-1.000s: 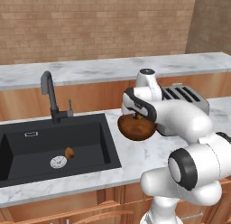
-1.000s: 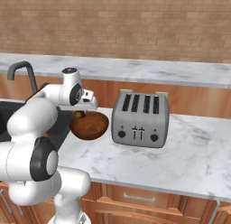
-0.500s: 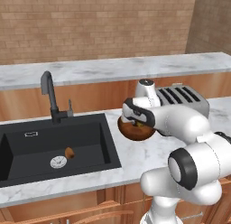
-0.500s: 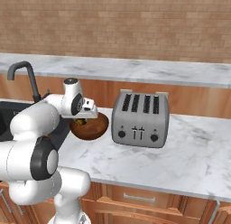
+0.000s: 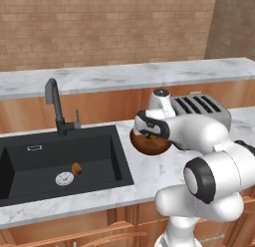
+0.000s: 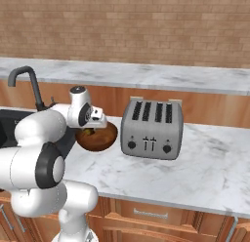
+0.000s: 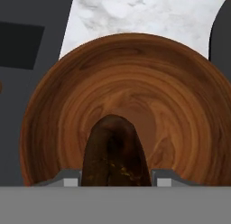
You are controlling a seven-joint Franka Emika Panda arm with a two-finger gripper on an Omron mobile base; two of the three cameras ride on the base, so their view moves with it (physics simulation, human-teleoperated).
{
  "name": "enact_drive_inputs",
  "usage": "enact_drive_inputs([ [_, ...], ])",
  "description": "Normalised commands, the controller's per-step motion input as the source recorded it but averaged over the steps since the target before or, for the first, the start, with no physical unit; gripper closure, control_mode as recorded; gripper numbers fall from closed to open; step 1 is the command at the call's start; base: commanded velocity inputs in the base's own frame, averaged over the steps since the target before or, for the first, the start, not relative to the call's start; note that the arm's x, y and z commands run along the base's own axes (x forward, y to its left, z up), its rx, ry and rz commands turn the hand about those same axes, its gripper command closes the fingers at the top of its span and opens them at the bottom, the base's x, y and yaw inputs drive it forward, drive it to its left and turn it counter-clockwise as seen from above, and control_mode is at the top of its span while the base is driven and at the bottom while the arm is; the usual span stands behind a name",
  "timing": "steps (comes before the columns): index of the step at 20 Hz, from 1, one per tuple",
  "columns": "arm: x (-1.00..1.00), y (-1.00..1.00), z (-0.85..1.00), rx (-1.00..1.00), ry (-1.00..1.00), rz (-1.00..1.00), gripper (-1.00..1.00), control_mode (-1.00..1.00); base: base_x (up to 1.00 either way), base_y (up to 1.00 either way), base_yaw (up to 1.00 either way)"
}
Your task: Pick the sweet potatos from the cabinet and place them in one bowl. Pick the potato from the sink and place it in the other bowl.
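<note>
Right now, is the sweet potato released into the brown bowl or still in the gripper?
Still gripped: the hand view shows the sweet potato between the fingertips of the gripper, hanging above the inside of the brown bowl.

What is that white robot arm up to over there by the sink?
The arm has its gripper down over a reddish-brown wooden bowl on the marble counter, between the black sink and a silver toaster. From the hand view, it holds a dark sweet potato between its fingers, right above the bowl's inside, apparently about to drop it in. A small orange-brown potato lies in the sink beside the drain.
</note>
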Motion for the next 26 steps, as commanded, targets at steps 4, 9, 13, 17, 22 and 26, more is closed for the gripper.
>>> enact_drive_inputs([
  [4, 0.06, -0.14, 0.00, 0.00, 0.00, 0.00, 1.00, -1.00, 0.00, 0.00, 0.00],
  [9, 0.00, -0.17, -0.02, 0.00, 0.00, 0.00, 1.00, -1.00, 0.00, 0.00, 0.00],
  [13, 0.00, -0.01, -0.10, 0.00, -0.01, 0.00, 1.00, -1.00, 0.00, 0.00, 0.00],
  [17, 0.00, 0.00, -0.20, 0.00, -0.05, 0.00, 1.00, -1.00, 0.00, 0.00, 0.00],
  [22, 0.05, 0.00, -0.25, 0.00, -0.08, 0.00, 1.00, -1.00, 0.00, 0.00, 0.00],
  [26, 0.10, 0.00, -0.14, 0.00, -0.10, 0.00, 1.00, -1.00, 0.00, 0.00, 0.00],
])
